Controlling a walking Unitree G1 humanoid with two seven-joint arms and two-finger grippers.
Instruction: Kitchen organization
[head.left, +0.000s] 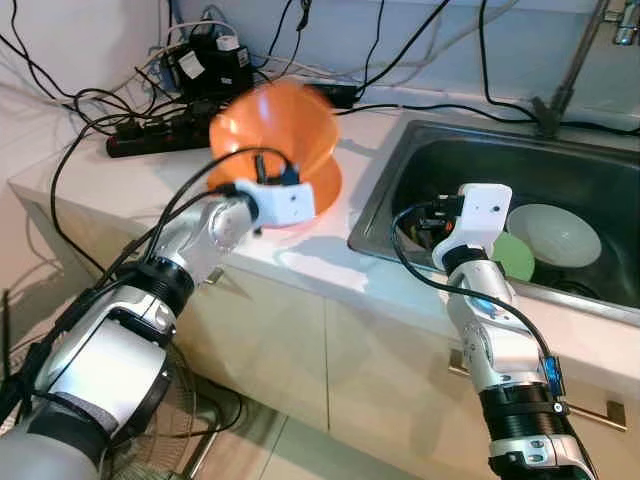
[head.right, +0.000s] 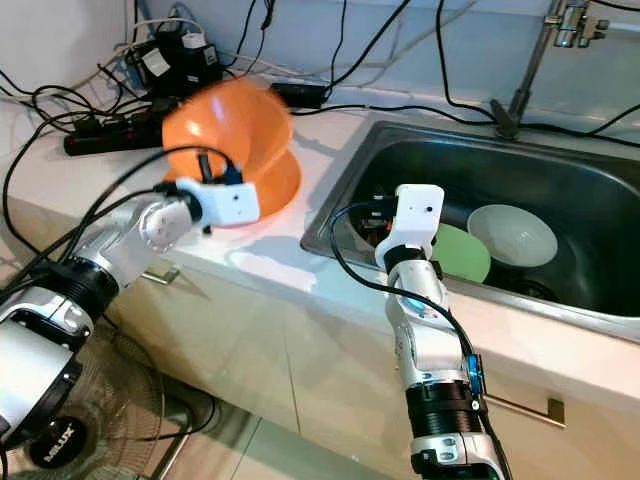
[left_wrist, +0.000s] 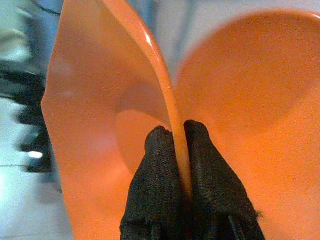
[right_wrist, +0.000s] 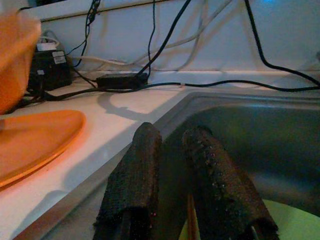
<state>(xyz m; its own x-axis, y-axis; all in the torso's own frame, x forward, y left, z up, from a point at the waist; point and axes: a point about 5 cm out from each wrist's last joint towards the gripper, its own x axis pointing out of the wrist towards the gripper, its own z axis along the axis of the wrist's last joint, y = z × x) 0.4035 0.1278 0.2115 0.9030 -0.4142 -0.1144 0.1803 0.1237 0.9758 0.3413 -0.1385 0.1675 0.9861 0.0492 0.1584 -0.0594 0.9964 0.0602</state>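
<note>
Left wrist view: my left gripper (left_wrist: 179, 131), two black fingers (left_wrist: 156, 165) with a woven, cloth-like surface, is pinched on the thin rim of a smooth, glossy orange plastic bowl (head.left: 275, 125), one finger on each side of the wall. Seen from the head camera, this bowl is raised above the white countertop (head.left: 150, 175) and tilted, its round mouth facing partly toward me, slightly blurred. Directly under it, near the counter's front edge and just beside the sink's left rim, a flat orange plate (head.right: 272, 190) of the same material sits on the counter; I cannot tell whether the two touch.

My right gripper (right_wrist: 172, 170) hangs over the front left corner of the stainless-steel sink (head.left: 420, 150), its coarse black fingers spread slightly apart and holding nothing. In the rectangular basin lie a flat green plate (head.right: 462, 252), round and matte, and just beside it toward the right a pale, deep round bowl (head.right: 512, 235) with a smooth surface.

At the back left corner of the counter lie a black power strip (head.left: 150, 138) and black adapter blocks (head.left: 208, 62); thin black cables (head.left: 440, 105) run along the back edge toward the metal tap (head.left: 575, 60).
</note>
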